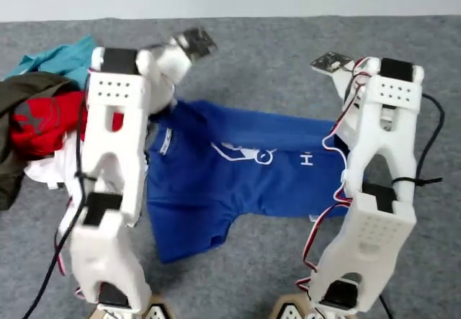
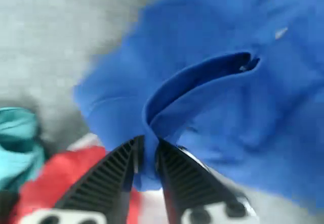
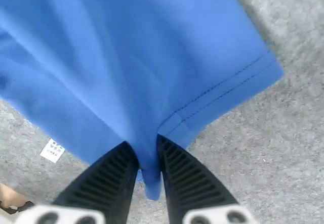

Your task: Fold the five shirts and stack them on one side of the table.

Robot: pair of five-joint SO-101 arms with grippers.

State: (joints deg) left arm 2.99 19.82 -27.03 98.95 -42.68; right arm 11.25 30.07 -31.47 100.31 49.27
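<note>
— Where's the blue shirt (image 1: 245,168)?
— At centre, spread out, white print up. The left gripper (image 2: 147,144) clamps its neckline at 9 o'clock, and the right gripper (image 3: 147,148) pinches its hem at 3.
— Anything nearby?
— A red shirt (image 1: 43,121) and a teal shirt (image 1: 61,58), heaped at 10 o'clock, just beside it.

Blue shirt (image 1: 245,175) spread on grey table (image 1: 274,52) between left arm (image 1: 112,153) and right arm (image 1: 378,153); shirt pile (image 1: 39,114) beside left arm.

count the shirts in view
5, as far as shows: a blue shirt spread flat in the middle; heaped beside its collar end, a teal shirt, a dark shirt, a red shirt and a white shirt underneath. The heap overlaps, so more could be hidden.
</note>
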